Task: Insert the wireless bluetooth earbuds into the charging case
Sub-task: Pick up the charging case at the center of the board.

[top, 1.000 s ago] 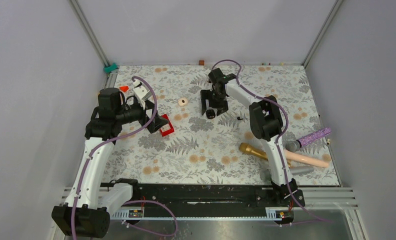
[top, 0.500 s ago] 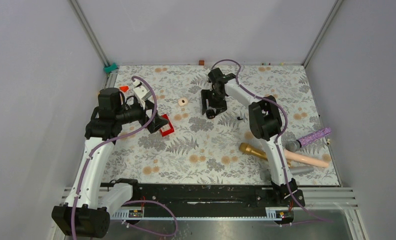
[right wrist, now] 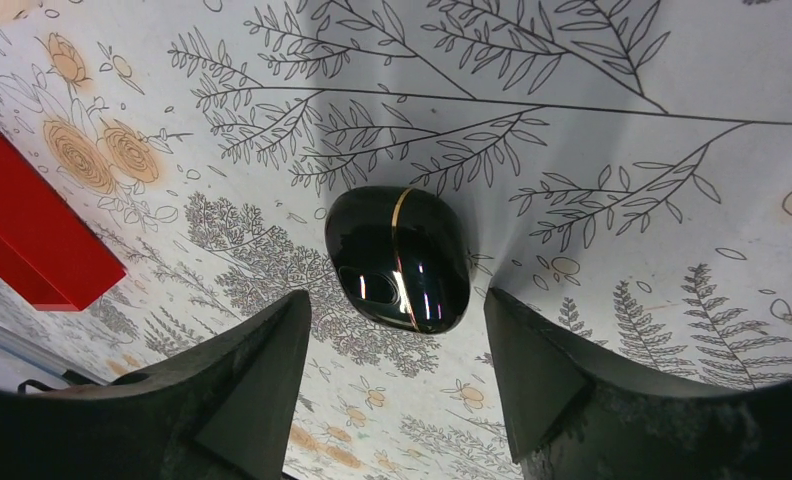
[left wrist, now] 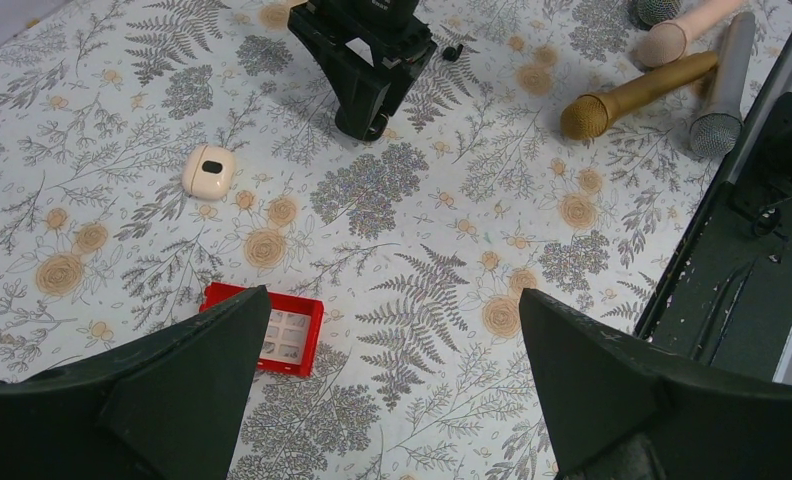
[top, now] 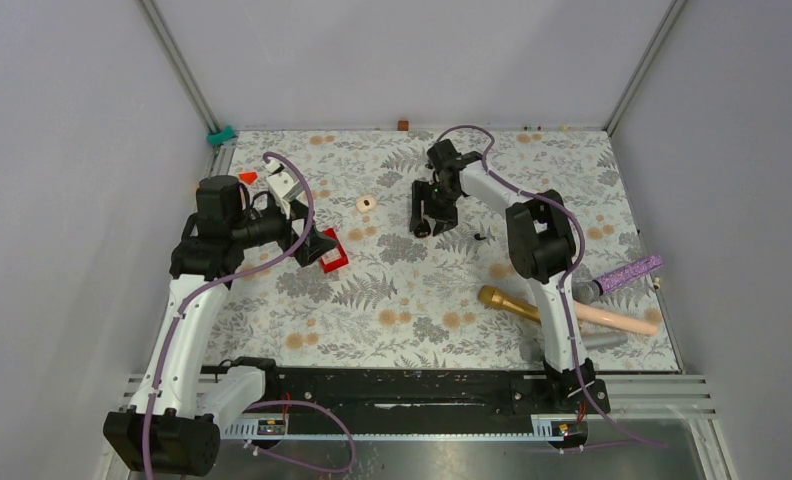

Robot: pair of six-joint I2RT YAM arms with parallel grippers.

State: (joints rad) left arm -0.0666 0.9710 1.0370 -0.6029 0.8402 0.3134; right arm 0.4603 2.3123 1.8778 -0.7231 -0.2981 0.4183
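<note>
A glossy black charging case [right wrist: 397,258] with a thin gold band lies shut on the flowered mat. My right gripper [right wrist: 397,310] points down over it, open, one finger on each side with a gap to the case on both. In the top view the case [top: 423,229] shows just below the right gripper [top: 428,215]. A tiny black earbud [top: 480,237] lies on the mat to the right of it, also seen as the small bud [left wrist: 453,52] in the left wrist view. My left gripper [left wrist: 392,380] hangs wide open and holds nothing.
A red box [left wrist: 272,335] with small compartments sits under the left gripper. A pale rounded case [top: 366,203] lies mid-mat. Several microphones, among them a gold one [top: 507,301] and a peach one [top: 617,318], lie at the right. An orange-red bit [top: 248,177] is at far left.
The right arm has shifted slightly right and its jaws have narrowed around the black case. The left arm has not moved.
</note>
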